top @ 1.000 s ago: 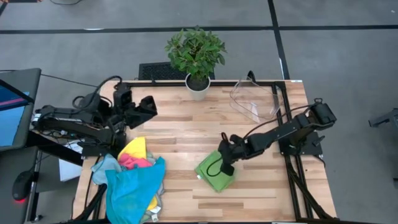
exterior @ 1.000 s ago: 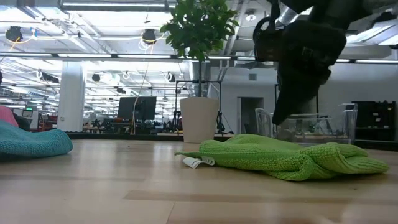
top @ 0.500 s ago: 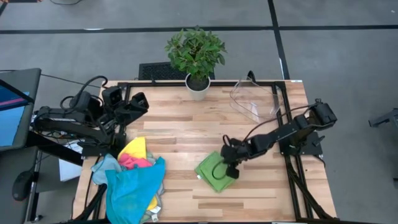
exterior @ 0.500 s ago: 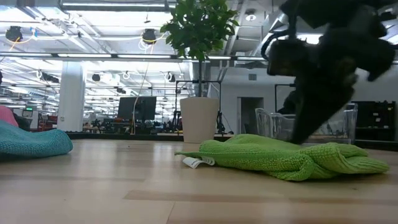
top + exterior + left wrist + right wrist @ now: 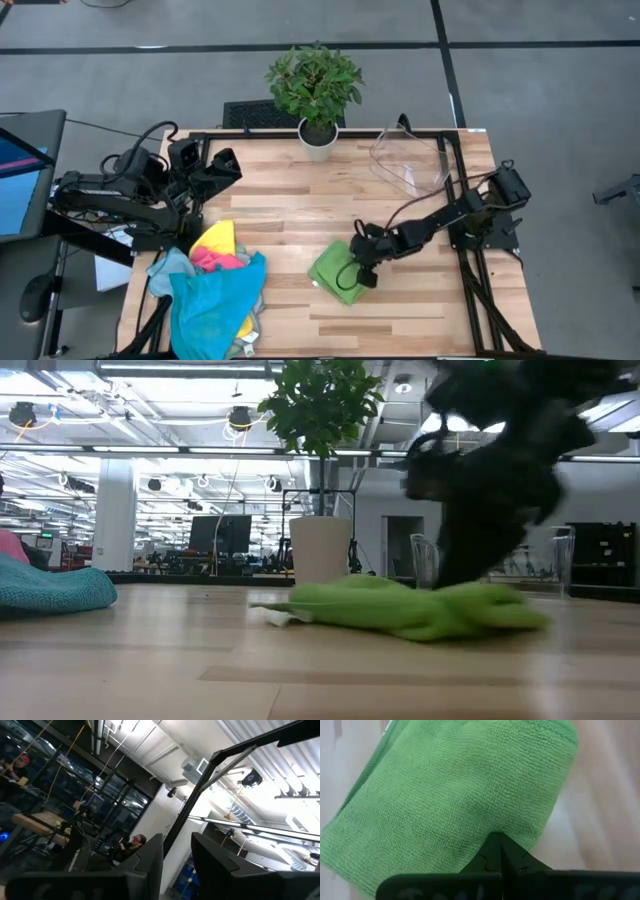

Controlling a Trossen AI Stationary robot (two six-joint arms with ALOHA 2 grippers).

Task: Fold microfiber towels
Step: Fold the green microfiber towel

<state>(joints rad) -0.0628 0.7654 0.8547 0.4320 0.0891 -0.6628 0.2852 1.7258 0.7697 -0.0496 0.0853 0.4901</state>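
A bright green microfiber towel [image 5: 333,268] lies folded flat on the table, right of middle and toward the near edge; the low view [image 5: 400,610] and the right wrist view [image 5: 455,805] show it too. My right gripper [image 5: 358,278] is shut, with its tips down on that towel [image 5: 501,851]. My left gripper [image 5: 228,165] hangs open above the table's far left corner, tilted upward with nothing between its fingers [image 5: 177,865]. Several more towels sit in a heap [image 5: 215,290] at the near left. My right gripper presses its shut fingertips on the folded towel's top layer [image 5: 487,827], close to the towel's right edge. The fingers slant down from the table's right. The towel lies flat on the table under them.
A potted plant [image 5: 315,85] stands at the far edge's middle. A clear plastic bin [image 5: 410,160] sits at the far right. The heap's teal towel [image 5: 50,588] shows at the left in the low view. Bare wood [image 5: 300,210] lies between the heap and the green towel.
My right gripper has come down onto the green towel and gone toward the table's left edge, staying shut. The whole folded towel has slid a little along the table toward the left with it.
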